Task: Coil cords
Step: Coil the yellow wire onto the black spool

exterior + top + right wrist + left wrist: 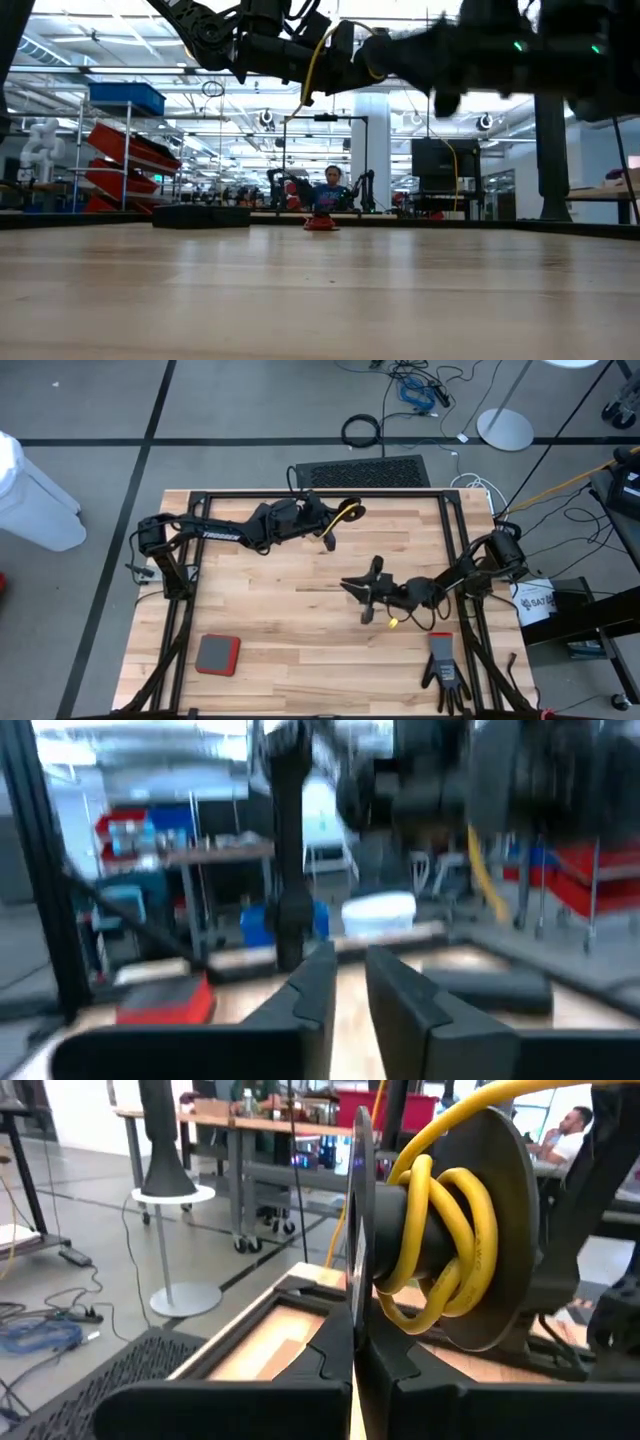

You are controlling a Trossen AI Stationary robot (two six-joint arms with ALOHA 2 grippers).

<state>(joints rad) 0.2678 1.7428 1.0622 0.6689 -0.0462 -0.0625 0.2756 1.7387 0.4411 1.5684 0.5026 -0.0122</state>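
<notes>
A black reel with the yellow cord wound in a few loops on its hub hangs above the table's far middle, with my left gripper shut on it. In the high view the reel sits at the tip of my left gripper. From the reel a yellow strand runs downward. My right gripper hovers over the table's middle, its fingers a narrow gap apart with nothing between them. A small yellow piece sits on the right arm's cable. My left gripper pinches the reel's thin near flange at its lower rim between its two fingers. The fingers come in level, from the table's left. The reel is lifted clear of the table and stands on edge, its axis lying across the fingers.
A red-and-grey pad lies near the front left, a black glove near the front right. A black mat lies beyond the far edge. A black metal frame borders the wooden tabletop.
</notes>
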